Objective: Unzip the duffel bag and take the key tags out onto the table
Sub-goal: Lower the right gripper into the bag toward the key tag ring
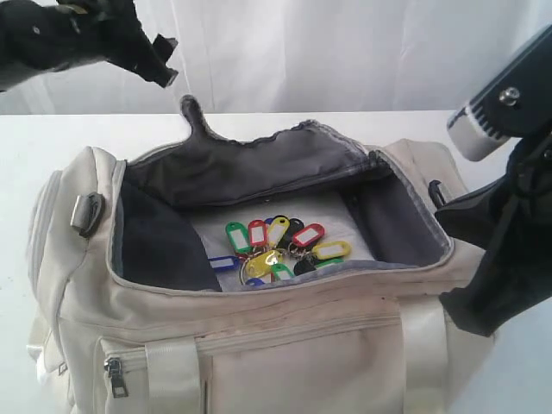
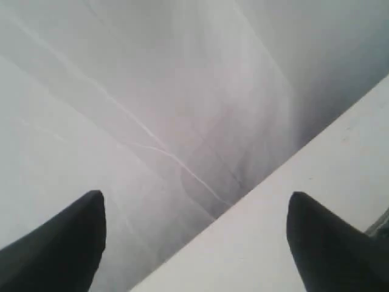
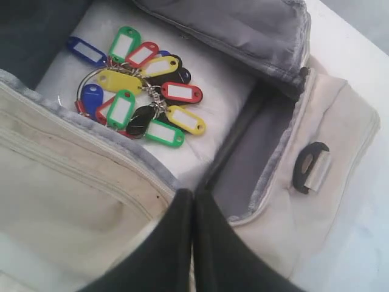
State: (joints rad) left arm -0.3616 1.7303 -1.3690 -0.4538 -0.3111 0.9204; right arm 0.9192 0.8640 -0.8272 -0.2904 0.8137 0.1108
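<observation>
Bag [image 1: 302,345] unzipped, tags [image 1: 276,246] inside

Spreads the left fingers [image 1: 158,60] wide on nothing, high above the bag's far left corner. Presses the right fingers [image 3: 193,243] flat together, empty, just over the bag's right end by the rim of the opening; cannot tell whether touching fabric. Shows the bag standing on the bench [image 1: 259,125], flap folded back, grey lining exposed. Shows the tags bunched on white padding at the bottom, apart from all fingers.
</observation>
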